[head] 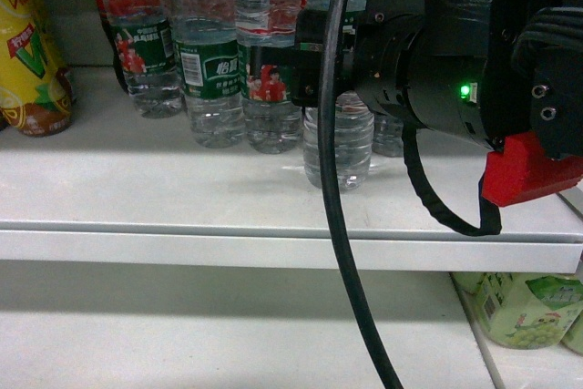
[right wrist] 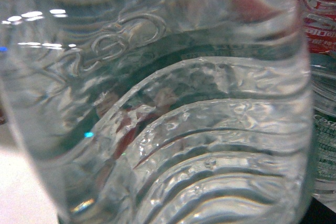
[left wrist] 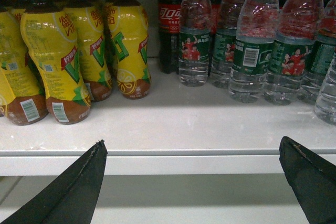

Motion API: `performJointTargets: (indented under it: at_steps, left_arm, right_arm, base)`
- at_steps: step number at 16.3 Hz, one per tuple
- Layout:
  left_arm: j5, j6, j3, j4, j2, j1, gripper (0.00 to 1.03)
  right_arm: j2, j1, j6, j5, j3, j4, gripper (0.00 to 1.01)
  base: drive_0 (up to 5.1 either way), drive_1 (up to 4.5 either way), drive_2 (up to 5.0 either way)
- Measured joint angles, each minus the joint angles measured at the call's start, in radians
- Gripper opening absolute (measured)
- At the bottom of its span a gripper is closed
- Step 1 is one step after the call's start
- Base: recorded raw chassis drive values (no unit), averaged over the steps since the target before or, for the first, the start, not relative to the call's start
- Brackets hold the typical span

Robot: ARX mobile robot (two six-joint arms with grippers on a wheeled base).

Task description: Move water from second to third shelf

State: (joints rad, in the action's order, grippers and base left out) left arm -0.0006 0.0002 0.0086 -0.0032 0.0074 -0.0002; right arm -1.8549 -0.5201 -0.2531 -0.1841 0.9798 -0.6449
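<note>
On the white shelf (head: 182, 189), at the front right of a cluster of like bottles, stands the water (head: 339, 148): a clear ribbed bottle, upright, base on the shelf a little back from the front edge, green label mostly hidden behind the right arm. Probably full, so fairly heavy for its size; thin ribbed plastic likely to flex under a hard squeeze and smooth enough to slip. Best taken around the mid-body, near the label band, above the ribbed base, with firm but moderate pressure. Kept upright, little risk of knocking the neighbouring water bottles (head: 214, 61) just behind and to the left.

Right tool hidden behind its own wrist housing in the head view; from the right wrist camera, the bottle wall, filling most of the picture, so very close or in contact. Fingers not visible: cannot tell whether spread or clamped on the bottle.

Left tool (left wrist: 194, 182) spread wide, empty, fingertips (left wrist: 97, 153) below and in front of the shelf lip, well apart from the water, facing yellow tea bottles (left wrist: 52, 61) and a cola bottle (left wrist: 169, 24).
</note>
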Motion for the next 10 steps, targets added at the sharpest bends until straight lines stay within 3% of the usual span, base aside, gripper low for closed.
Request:
performJointTargets:
  at_steps: [4,7,10]
  left_arm:
    - [0.000,0.000,0.000,0.000,0.000,0.000,0.98]
    - [0.000,0.000,0.000,0.000,0.000,0.000,0.98]
    - [0.000,0.000,0.000,0.000,0.000,0.000,0.98]
  right_arm:
    - [0.127,-0.014,0.002,0.048,-0.119,0.033,0.45]
    - [0.235,-0.016,0.003,0.053,-0.212,0.047,0.45]
    - [0.498,0.006,0.019,0.050,-0.393,0.105,0.44]
  base:
    - [0.0,0.00,0.0]
    - [0.0,0.00,0.0]
    - [0.0,0.00,0.0]
